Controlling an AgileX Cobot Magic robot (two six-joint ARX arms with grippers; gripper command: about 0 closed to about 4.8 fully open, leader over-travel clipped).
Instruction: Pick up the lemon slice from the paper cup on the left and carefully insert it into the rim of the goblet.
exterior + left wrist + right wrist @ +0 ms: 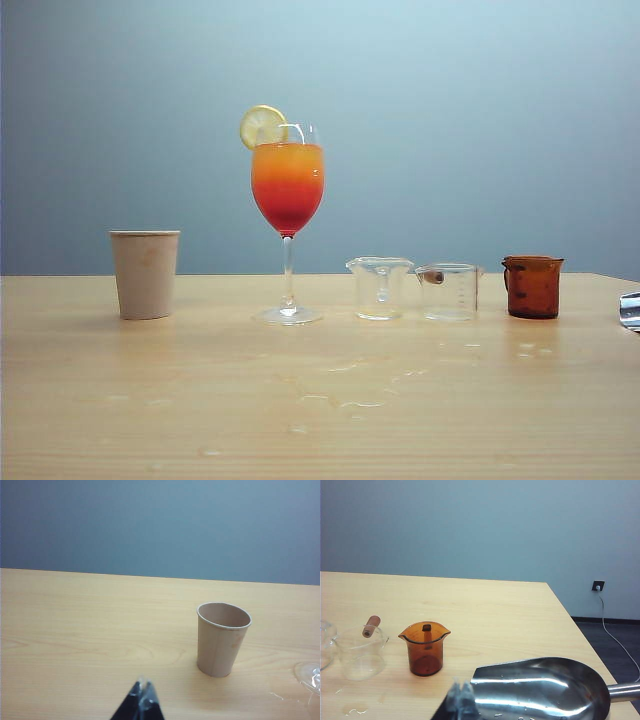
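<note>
- Nearest the camera in the exterior view, small puddles and droplets of clear liquid glisten on the pale wooden counter.
- The left gripper sits low over the near counter, its dark fingers nearly closed, most likely on something small; it shows only in the left wrist view.
- The right gripper shows only in the right wrist view as a blurred tip; its fingers appear closed on nothing, though the blur leaves this uncertain.
- Just beside the right gripper lies a shiny, wet stainless-steel scoop; its edge peeks in at the right border of the exterior view.
- Farther back, a row of vessels stands upright across the counter. At the left is the plain beige tapered paper cup, also seen beyond the left gripper.
- Right of the cup stands the tall clear stemmed goblet, its drink shading orange to red.
- The thin round yellow lemon slice sits upright, wedged on the goblet's rim at its left side.
- Right of the goblet are two short clear glass beakers, just beside each other; then a small amber-brown glass jug.
- A blue-grey wall closes the scene.
</note>
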